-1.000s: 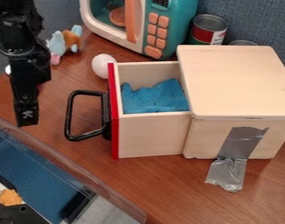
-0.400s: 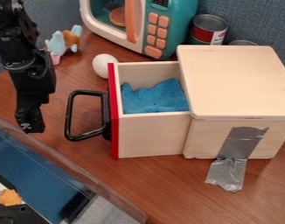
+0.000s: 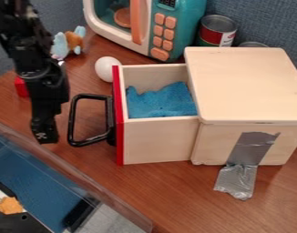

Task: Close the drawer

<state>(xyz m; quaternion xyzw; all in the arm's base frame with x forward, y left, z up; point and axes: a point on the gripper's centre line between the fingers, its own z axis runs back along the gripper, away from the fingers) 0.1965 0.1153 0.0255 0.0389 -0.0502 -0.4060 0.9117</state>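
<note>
The gripper [image 3: 45, 135] is being held beside the black handle [image 3: 72, 119]; whether it is open or closed cannot be told. The drawer [image 3: 156, 142] is sticking partly out of the wooden box [image 3: 245, 84], and a blue cloth [image 3: 161, 101] is being held inside.

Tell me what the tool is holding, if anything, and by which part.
Nothing that can be seen: the tool hangs beside the black handle, on the picture's left of it, with no object visible at its tip.
</note>
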